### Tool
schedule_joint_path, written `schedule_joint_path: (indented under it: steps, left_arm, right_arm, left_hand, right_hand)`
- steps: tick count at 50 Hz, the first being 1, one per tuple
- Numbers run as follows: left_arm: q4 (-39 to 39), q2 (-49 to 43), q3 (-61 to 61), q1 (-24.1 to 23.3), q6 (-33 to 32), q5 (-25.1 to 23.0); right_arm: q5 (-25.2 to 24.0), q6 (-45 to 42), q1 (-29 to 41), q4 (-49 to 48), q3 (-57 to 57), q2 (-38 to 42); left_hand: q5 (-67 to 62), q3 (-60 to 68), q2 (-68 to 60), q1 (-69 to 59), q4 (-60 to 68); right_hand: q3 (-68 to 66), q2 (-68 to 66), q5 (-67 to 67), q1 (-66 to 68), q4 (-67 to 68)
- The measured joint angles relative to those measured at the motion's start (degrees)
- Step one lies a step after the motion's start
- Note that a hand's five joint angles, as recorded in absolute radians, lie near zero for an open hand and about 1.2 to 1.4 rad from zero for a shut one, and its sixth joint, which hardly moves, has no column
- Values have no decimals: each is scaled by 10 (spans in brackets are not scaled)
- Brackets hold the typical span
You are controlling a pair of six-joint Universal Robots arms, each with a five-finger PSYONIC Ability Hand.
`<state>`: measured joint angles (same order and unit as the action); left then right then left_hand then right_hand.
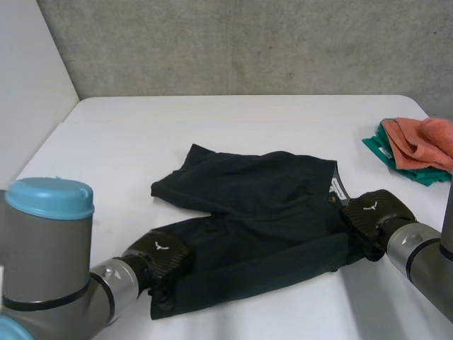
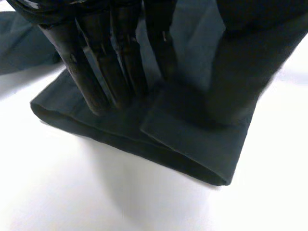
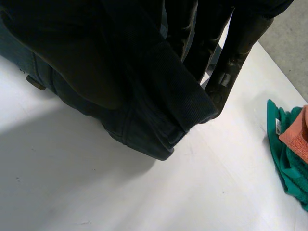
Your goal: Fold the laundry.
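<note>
Dark shorts [image 1: 262,212] lie spread across the middle of the white table [image 1: 212,120]. My left hand [image 1: 159,251] is at the near leg's hem [image 2: 192,144]. Its straight fingers [image 2: 96,72] stand on the cloth there, and its thumb presses a flap of the hem against them. My right hand [image 1: 371,209] is at the waistband, on the shorts' right end. In the right wrist view its fingers [image 3: 236,53] curl round the ribbed waistband [image 3: 163,101] and hold it just above the table.
A pile of folded green and orange cloth [image 1: 417,149] lies at the table's far right edge, and the right wrist view shows this pile [image 3: 288,149] beyond the right hand. Bare table surrounds the shorts in front and behind.
</note>
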<state>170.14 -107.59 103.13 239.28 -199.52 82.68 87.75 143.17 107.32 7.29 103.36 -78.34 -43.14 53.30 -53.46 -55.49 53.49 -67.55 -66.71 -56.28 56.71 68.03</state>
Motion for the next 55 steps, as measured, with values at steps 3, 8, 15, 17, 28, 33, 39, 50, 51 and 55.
schedule_joint_path:
  steps: [3,8,15,17,28,33,39,50,51,55]
  left_arm:
    - [11,-9,-2,-3,2,1]
    - [23,2,-7,-12,1,7]
    - [18,94,-4,-21,-5,23]
    - [4,142,1,-23,-10,27]
    - [-180,266,31,-40,-114,24]
    - [-217,274,29,-58,-137,22]
    - [-204,271,15,-60,-137,23]
    - [119,129,-79,-48,-141,54]
    - [141,108,-92,-47,-142,58]
    - [202,15,-152,-44,-152,70]
  right_arm:
    - [0,0,0,0,1,-5]
    - [0,0,-1,3,1,-27]
    - [1,-12,-1,35,5,-84]
    - [-1,-29,-1,70,9,-108]
    - [-57,-154,-43,274,26,-221]
    - [-133,-168,-103,307,22,-250]
    - [-190,-168,-144,317,20,-255]
    - [-205,-136,-167,215,-35,-119]
    - [-202,-130,-165,205,-44,-103]
    - [-185,-104,-149,172,-86,-42]
  left_hand:
    - [-107,106,-107,-85,109]
    - [-131,144,-149,-92,149]
    - [-131,147,-149,-92,150]
    - [-131,147,-149,-92,150]
    - [-131,148,-150,-92,151]
    - [-131,148,-150,-92,151]
    - [-131,148,-150,-92,151]
    - [-131,149,-151,-92,153]
    - [-131,149,-151,-92,153]
    - [-131,149,-151,-92,153]
  right_hand:
    - [0,0,0,0,0]
    - [0,0,0,0,0]
    - [0,0,0,0,0]
    - [0,0,0,0,0]
    - [0,0,0,0,0]
    - [0,0,0,0,0]
    - [0,0,0,0,0]
    - [0,0,0,0,0]
    - [0,0,0,0,0]
    - [0,0,0,0,0]
